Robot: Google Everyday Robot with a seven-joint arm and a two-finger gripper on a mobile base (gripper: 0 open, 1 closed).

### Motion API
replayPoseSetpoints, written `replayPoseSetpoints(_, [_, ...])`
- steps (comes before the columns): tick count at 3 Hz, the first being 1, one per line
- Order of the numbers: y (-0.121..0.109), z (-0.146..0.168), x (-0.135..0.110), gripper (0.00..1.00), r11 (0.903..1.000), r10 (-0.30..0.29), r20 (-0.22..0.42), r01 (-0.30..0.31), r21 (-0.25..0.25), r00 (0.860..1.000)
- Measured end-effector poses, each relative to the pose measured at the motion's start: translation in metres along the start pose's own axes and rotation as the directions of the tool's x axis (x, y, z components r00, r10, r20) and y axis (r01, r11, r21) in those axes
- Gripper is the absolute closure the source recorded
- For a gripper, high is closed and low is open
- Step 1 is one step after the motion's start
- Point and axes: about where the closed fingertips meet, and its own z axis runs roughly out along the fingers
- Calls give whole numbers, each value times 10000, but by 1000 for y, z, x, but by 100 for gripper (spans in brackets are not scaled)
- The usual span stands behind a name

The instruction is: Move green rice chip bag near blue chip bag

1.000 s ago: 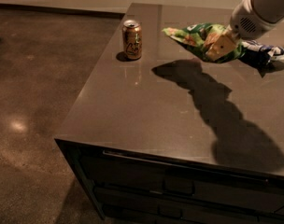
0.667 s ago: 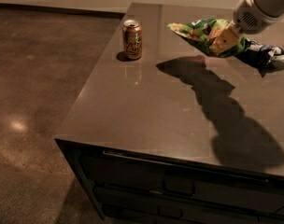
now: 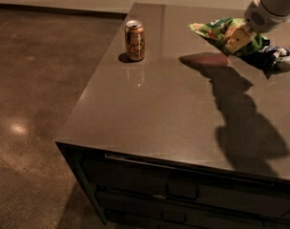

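Observation:
The green rice chip bag (image 3: 216,31) hangs above the counter at the far right, held by my gripper (image 3: 236,40), which is shut on its right part. The arm comes in from the upper right corner. The blue chip bag (image 3: 270,57) lies on the counter just right of and below the green bag, partly hidden behind it and the gripper. The green bag's right end overlaps the blue bag in view; I cannot tell whether they touch.
An orange-brown soda can (image 3: 135,40) stands upright on the dark counter (image 3: 150,113) at the left of the green bag. The counter's front edge has drawers (image 3: 183,194) below. The floor (image 3: 35,89) lies to the left.
My gripper has carried the green bag a little to the right, closer over the blue bag. The can has not moved.

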Motion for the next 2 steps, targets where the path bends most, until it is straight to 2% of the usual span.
replayPoseSetpoints(1, [-16,7,8,83,9988,284,-390,-268,411,9988])
replayPoseSetpoints(2, [-28,8,12,58,9963,459,-614,-412,754,9971])
